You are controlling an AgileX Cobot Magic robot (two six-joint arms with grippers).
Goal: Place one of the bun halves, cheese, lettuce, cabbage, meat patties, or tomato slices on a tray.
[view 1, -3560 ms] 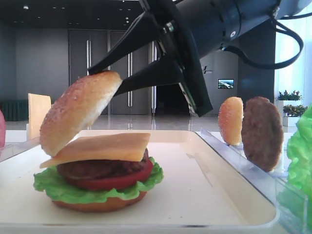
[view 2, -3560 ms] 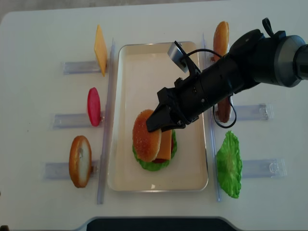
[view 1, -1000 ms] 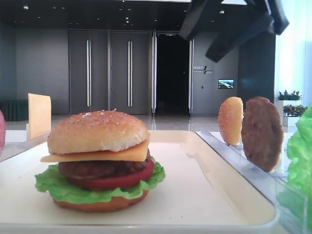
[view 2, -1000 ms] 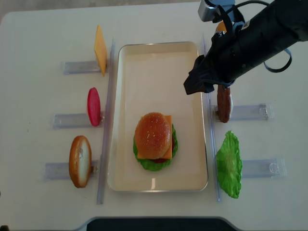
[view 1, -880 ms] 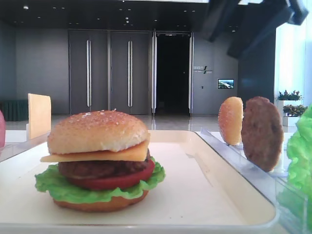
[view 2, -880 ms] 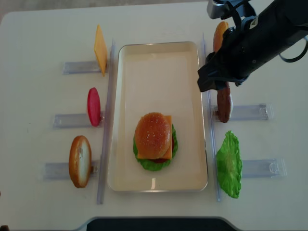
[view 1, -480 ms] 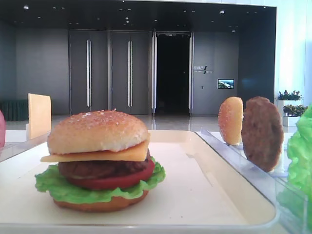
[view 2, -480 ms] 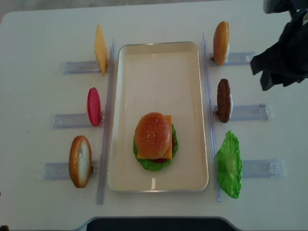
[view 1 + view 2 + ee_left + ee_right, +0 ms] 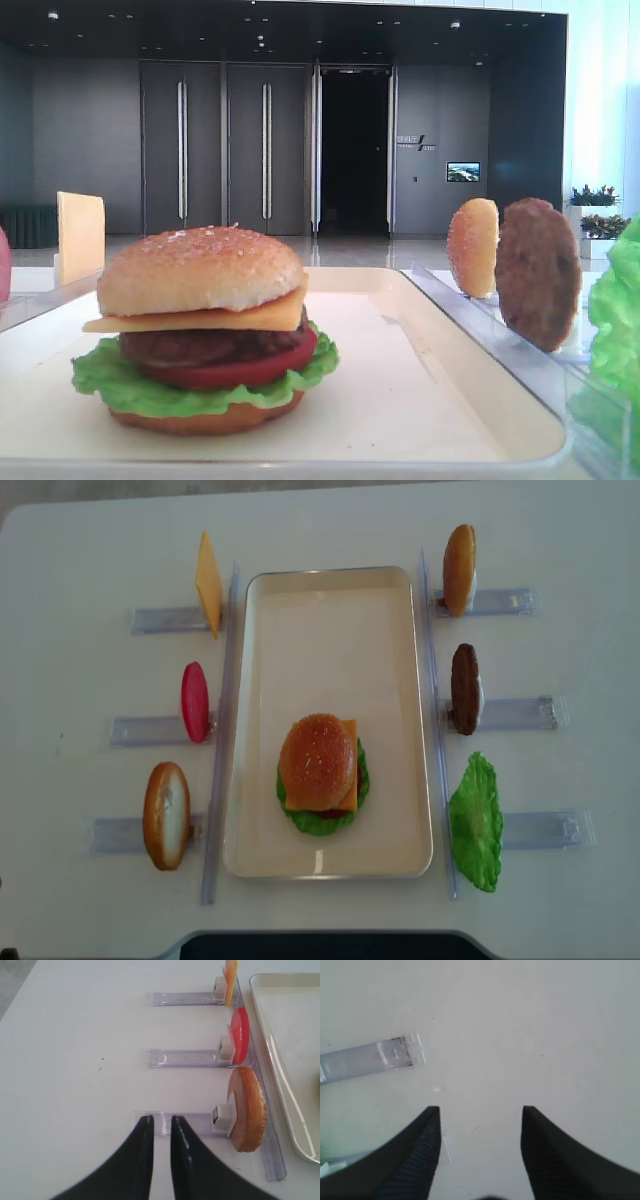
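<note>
A finished burger, topped with a bun half (image 9: 318, 761), sits near on the tray (image 9: 330, 610); placing looks done. Both grippers hold nothing: right gripper (image 9: 480, 1125) wide apart over bare table, left gripper (image 9: 161, 1127) nearly closed. Next, pick another racked piece.

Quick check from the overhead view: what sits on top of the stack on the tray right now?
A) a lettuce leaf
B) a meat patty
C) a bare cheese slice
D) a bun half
D: a speckled golden bun half caps the stack on the tray, with the cheese under it poking out at the edge.
</note>
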